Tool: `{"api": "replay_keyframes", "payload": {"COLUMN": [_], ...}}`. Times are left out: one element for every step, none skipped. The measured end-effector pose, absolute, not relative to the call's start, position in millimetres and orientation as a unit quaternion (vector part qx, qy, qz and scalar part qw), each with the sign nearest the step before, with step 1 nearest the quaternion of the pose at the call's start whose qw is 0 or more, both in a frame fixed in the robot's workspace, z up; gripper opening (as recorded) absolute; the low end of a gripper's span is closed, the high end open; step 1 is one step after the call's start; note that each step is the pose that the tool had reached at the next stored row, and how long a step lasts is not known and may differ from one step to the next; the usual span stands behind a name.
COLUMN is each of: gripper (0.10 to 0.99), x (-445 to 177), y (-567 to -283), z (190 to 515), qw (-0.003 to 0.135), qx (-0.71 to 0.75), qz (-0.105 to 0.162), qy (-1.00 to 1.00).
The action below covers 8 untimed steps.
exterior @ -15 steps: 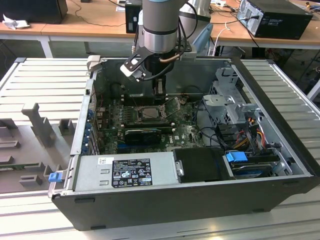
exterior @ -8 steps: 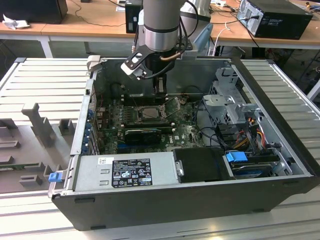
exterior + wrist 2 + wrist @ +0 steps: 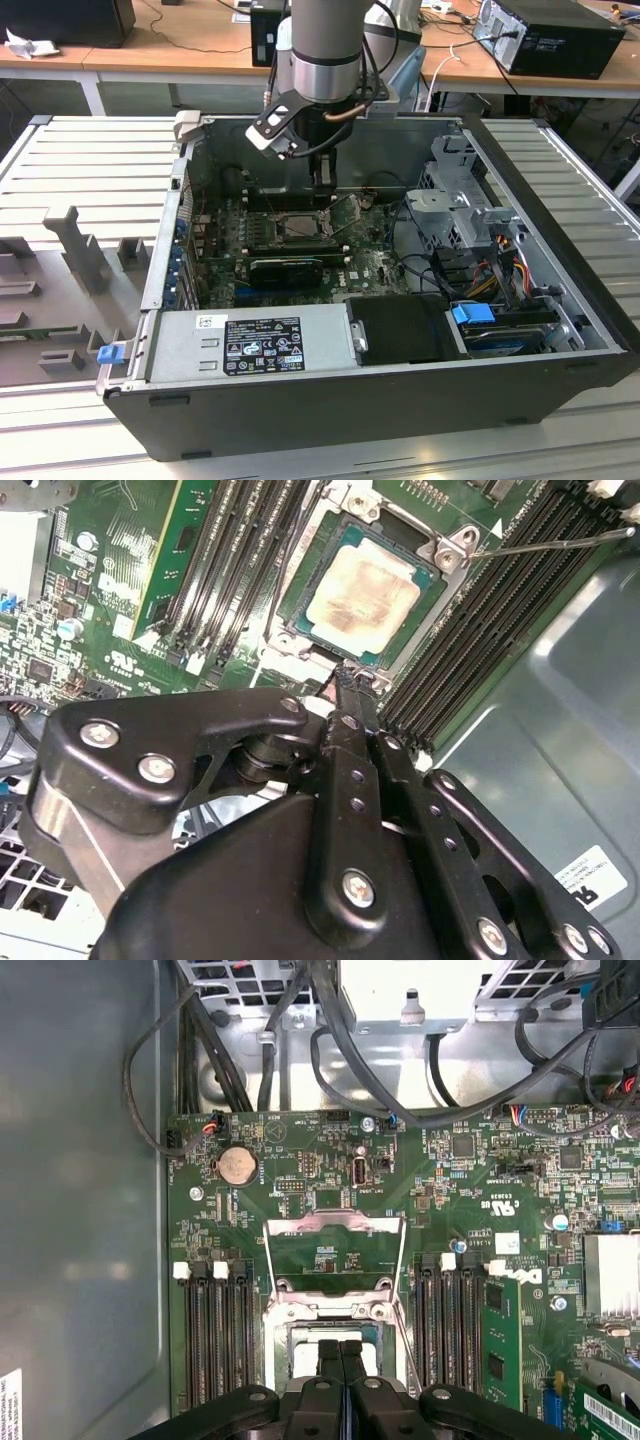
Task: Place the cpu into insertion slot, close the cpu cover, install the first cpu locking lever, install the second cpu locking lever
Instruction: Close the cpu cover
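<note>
Ribbed grey table (image 3: 100, 150), open computer case (image 3: 350, 410)

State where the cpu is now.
In the second wrist view, the cpu lies in the insertion slot, between two banks of ram slots, just past the gripper.

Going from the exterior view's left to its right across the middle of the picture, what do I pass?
grey fixture blocks → insertion slot → metal drive cage → ribbed grey panel

In the first wrist view the gripper (image 3: 340, 1348) hides much of the insertion slot (image 3: 300, 1345) from us, and the picture's edge cuts both off. In the exterior view the cpu cover (image 3: 347, 212) looks too small to judge, perhaps raised.
</note>
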<state>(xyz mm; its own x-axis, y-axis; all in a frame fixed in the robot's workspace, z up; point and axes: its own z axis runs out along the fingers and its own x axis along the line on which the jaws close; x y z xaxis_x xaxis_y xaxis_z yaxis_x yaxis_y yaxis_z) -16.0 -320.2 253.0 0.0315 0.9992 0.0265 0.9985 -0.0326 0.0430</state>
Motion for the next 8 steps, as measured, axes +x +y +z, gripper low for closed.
{"api": "replay_keyframes", "payload": {"gripper": [0.106, 0.106, 0.106, 0.106, 0.106, 0.106, 0.106, 0.106], "x": [-15.9, -15.8, -15.9, -15.8, -15.8, -15.8, -15.8, -15.7], "y": [-320.0, -319.8, -319.5, -319.1, -318.6, -318.1, -317.9, -317.7], "z": [253.1, 253.3, 253.7, 254.5, 256.0, 257.6, 258.2, 258.6], "qw": [0.006, 0.007, 0.007, 0.007, 0.008, 0.008, 0.008, 0.008], "qx": [0.718, 0.718, 0.718, 0.718, 0.718, 0.718, 0.718, 0.718], "qz": [0.024, 0.024, 0.024, 0.023, 0.023, 0.023, 0.022, 0.022], "qy": [0.695, 0.695, 0.695, 0.695, 0.696, 0.696, 0.696, 0.696]}}
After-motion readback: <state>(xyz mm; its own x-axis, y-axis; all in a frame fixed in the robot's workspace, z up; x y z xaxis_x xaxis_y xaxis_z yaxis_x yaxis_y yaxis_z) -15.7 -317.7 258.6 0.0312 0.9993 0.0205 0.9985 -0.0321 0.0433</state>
